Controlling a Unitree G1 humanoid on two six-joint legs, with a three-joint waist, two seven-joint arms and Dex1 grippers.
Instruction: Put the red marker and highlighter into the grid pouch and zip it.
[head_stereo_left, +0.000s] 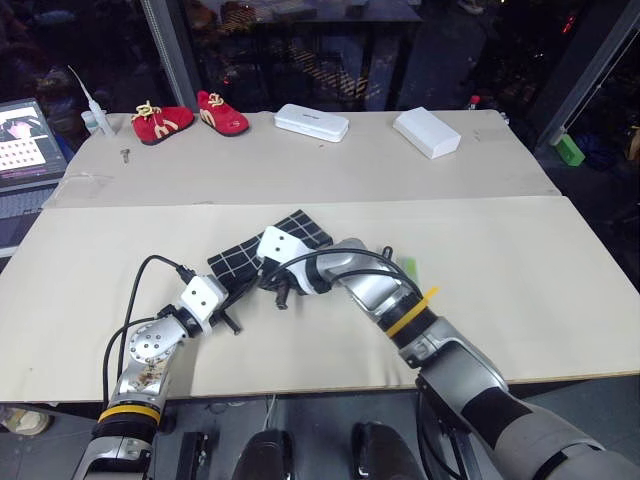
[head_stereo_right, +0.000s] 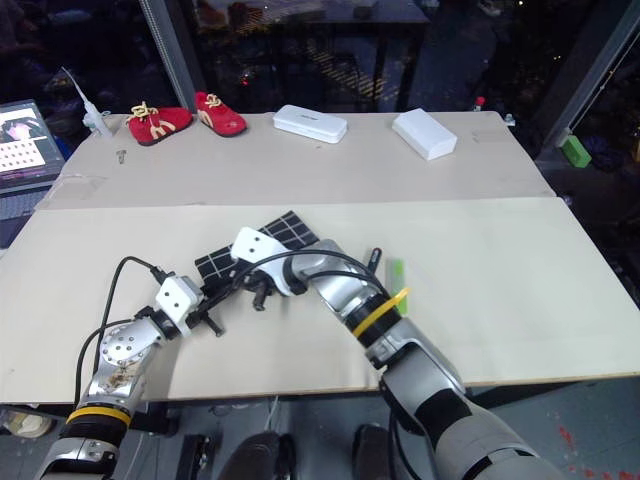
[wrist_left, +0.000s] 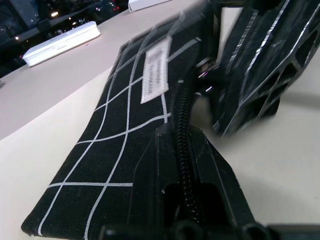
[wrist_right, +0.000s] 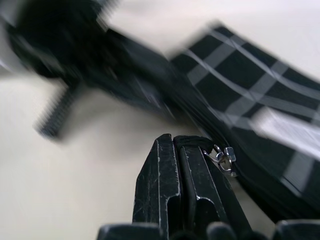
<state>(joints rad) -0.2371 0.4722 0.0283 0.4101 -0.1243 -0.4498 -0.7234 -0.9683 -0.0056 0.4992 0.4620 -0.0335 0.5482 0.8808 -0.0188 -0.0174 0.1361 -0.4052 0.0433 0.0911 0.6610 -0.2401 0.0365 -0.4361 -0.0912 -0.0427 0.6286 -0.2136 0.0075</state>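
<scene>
Though meant to go inside, still out on the table (head_stereo_left: 530, 270): the highlighter (head_stereo_right: 396, 272), lime green, just beside the right arm, and close to it a slim dark pen (head_stereo_right: 374, 258), likely the red marker, red end hidden. Lying flat near the middle of the table, between the two grippers: the grid pouch (head_stereo_left: 300, 230). Pinched tight at its zip edge by the closed fingers of the left gripper (wrist_left: 182, 145), most likely to keep it from sliding when the zip gets pulled. Squeezed shut too, the right gripper (wrist_right: 172, 150), seemingly with the black zipper pull loop (wrist_right: 192, 141) caught between its fingers and the little metal slider (wrist_right: 223, 157) just beside them. Probably set for a pull to open the zip, so both pens can go in; hard to tell how far open right now. Black cloth, thin white lines in squares, small white label near the zip. Soft and floppy by the look of it, so likely to bunch up if not held. Far off at the back of the table, well apart from all this: red shoes (head_stereo_left: 190, 118) and two white cases (head_stereo_left: 312, 122).
</scene>
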